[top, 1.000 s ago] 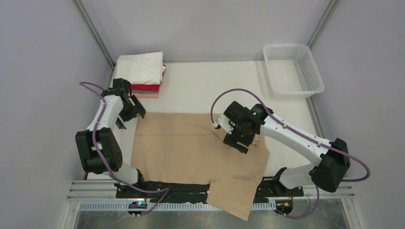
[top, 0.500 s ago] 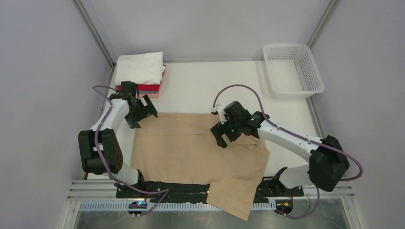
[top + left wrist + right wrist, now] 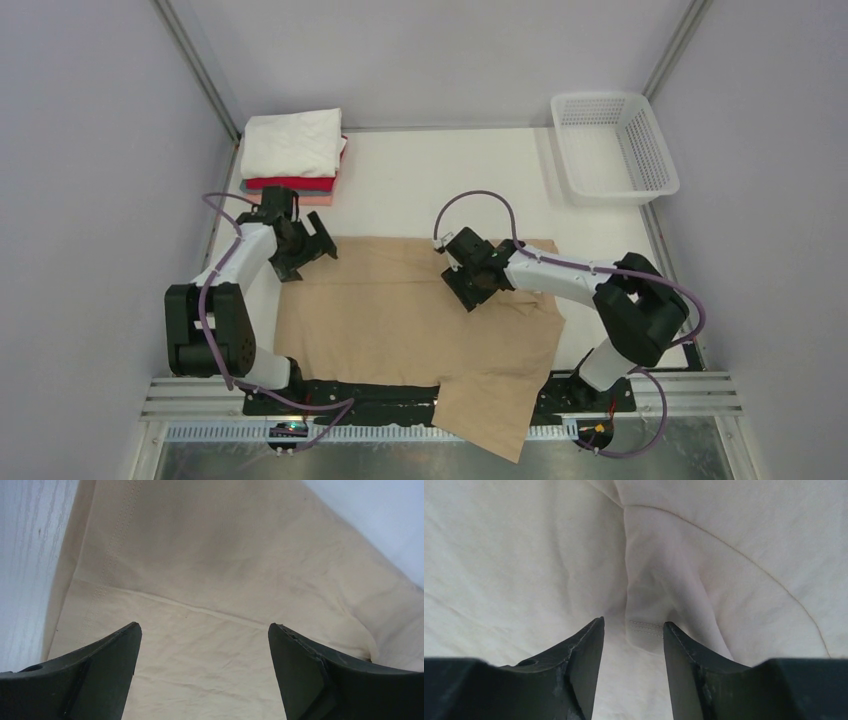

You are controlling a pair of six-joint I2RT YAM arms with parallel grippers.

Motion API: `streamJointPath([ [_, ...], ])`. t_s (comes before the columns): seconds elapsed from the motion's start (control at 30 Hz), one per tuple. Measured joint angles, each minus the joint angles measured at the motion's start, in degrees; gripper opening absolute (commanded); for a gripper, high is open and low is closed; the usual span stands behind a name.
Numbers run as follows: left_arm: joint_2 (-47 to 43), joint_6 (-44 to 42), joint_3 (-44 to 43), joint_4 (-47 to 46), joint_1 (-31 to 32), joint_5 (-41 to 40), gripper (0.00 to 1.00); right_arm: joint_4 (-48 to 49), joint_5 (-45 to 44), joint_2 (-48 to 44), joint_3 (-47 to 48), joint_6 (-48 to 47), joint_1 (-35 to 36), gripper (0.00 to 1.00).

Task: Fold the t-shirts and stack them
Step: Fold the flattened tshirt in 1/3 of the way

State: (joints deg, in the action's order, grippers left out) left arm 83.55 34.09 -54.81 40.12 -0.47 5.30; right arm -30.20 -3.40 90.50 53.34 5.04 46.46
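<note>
step: folding tan t-shirt | left pincer spread over edge | right pincer half-closed round crease, grip unclear | next: pinch, lift together

Two white arms with black joints, looping purple cables, black wedge-shaped end effector fingers

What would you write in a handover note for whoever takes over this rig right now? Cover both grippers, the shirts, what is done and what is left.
Left gripper: open, over the far left corner of the tan t-shirt, holding nothing.
Right gripper: jaws partway in around a raised fold of that shirt; grip uncertain.
Folded stack, white on top: far left of the table.
Done: the stack. Left: fold the tan shirt and add it.
</note>
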Motion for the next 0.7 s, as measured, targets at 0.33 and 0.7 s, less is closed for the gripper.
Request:
streamJointPath([
  [0.33, 0.0, 0.0, 0.3, -0.2, 0.0, -1.0, 1.0, 0.5, -3.2, 2.5, -0.5, 0.5, 0.8, 0.29],
  [0.7, 0.0, 0.0, 0.3, -0.5, 0.0, -1.2, 1.0, -1.6, -3.0, 2.5, 0.7, 1.1, 0.9, 0.31],
])
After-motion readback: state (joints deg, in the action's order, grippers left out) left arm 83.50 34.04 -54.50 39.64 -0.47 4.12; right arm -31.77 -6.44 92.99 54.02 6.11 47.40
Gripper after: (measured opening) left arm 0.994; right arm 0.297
